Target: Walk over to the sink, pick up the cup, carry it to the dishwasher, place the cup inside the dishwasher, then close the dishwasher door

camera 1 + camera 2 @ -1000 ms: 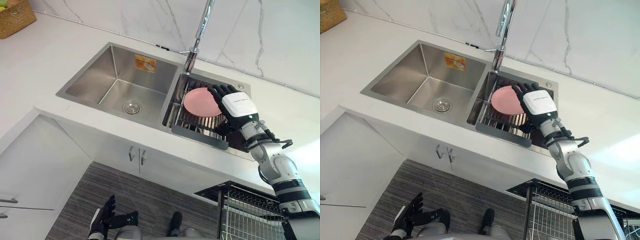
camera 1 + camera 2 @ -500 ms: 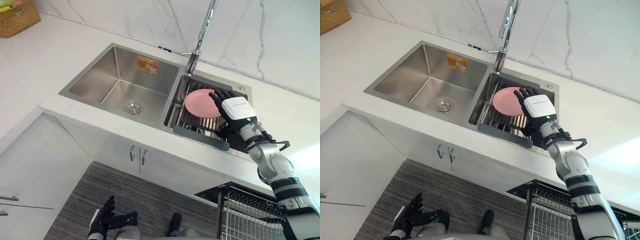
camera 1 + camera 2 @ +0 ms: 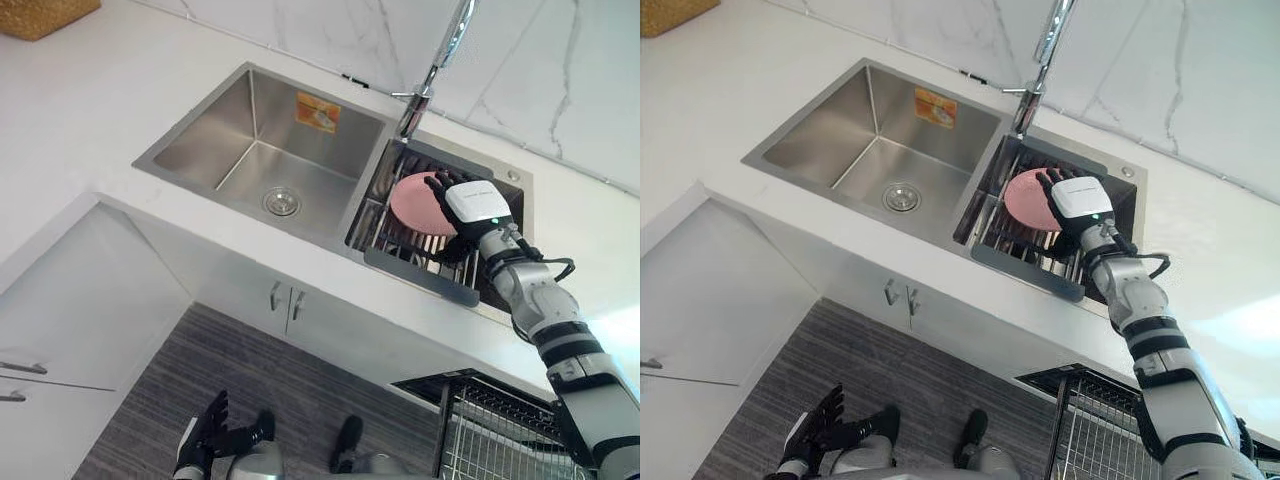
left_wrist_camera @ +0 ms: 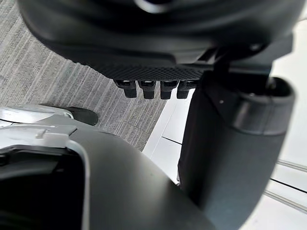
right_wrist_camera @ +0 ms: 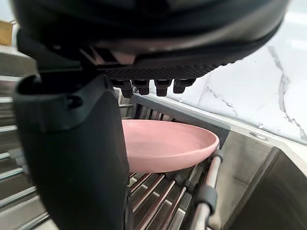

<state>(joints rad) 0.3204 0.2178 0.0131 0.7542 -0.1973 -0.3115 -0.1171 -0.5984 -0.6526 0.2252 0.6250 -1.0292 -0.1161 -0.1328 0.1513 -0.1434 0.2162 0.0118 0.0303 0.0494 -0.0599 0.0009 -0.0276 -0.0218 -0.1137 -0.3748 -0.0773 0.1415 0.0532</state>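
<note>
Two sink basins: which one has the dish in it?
The smaller right basin: its rack holds the pink dish, right hand beside it. The larger left basin has no rack or dish.

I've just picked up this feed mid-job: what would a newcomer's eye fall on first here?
The pink dish, shallow, lying on the wire rack in the right compartment of the sink, stands out against the steel. The right hand reaches over it, open; contact is unclear. At lower right a wire dishwasher rack stands pulled out, and the left hand hangs open near the floor.
</note>
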